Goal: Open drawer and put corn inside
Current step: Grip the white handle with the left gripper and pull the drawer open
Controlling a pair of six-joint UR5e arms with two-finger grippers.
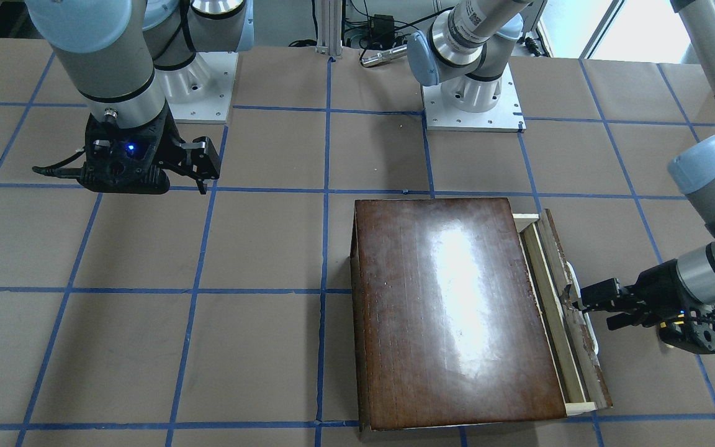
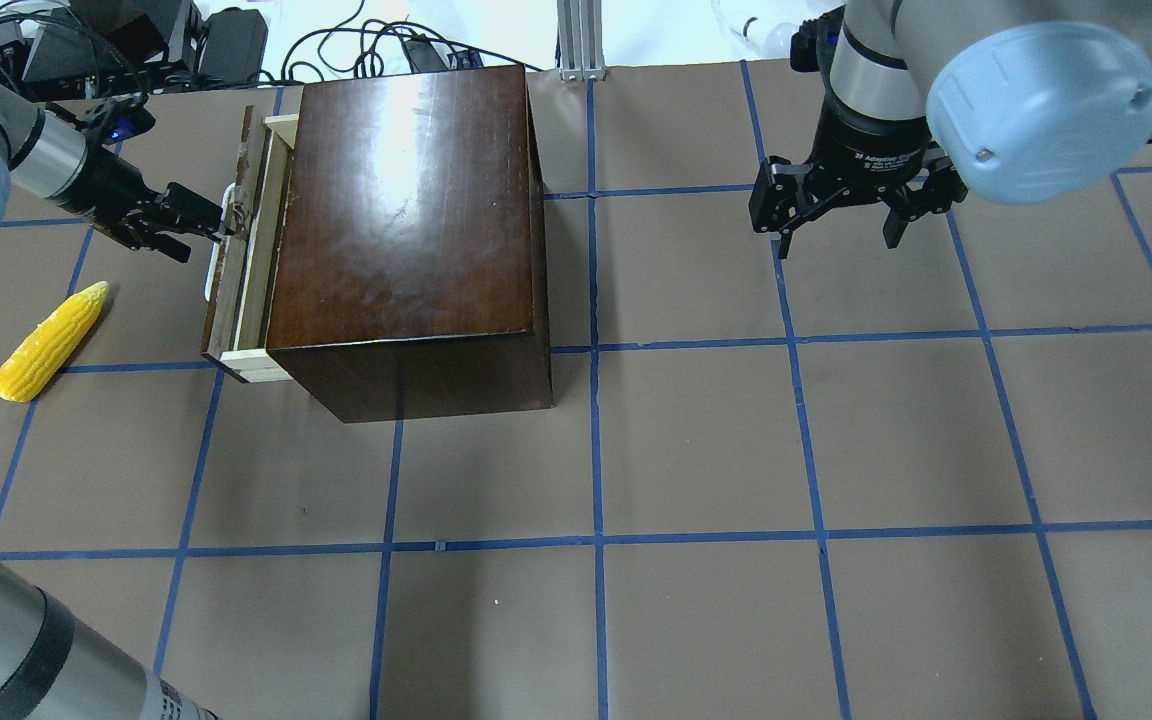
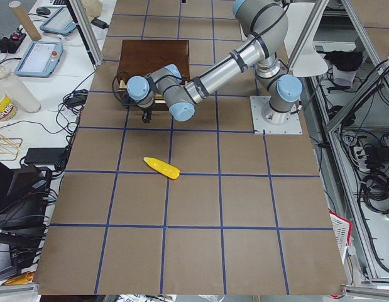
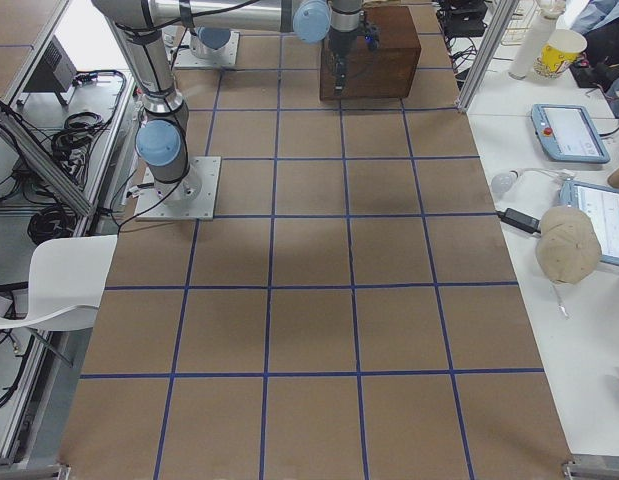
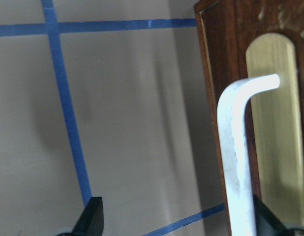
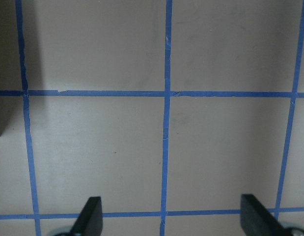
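The dark brown box (image 2: 406, 230) stands a little left of the table's middle. Its drawer (image 2: 254, 270) is pulled out a small way, and a strip of pale wood shows behind the dark front panel (image 1: 571, 323). My left gripper (image 2: 206, 228) is open at the drawer's thin white handle (image 5: 235, 162). In the left wrist view the handle lies between the fingers, close to the right finger (image 5: 264, 219). The yellow corn (image 2: 48, 340) lies on the table to the left of the drawer, apart from it. My right gripper (image 2: 836, 240) is open and empty, hovering over the table far right of the box.
The table is brown paper with a blue tape grid (image 2: 596, 540). The two arm bases (image 1: 472, 105) stand along its robot side. Cables and equipment (image 2: 186, 40) lie beyond the far edge, behind the box.
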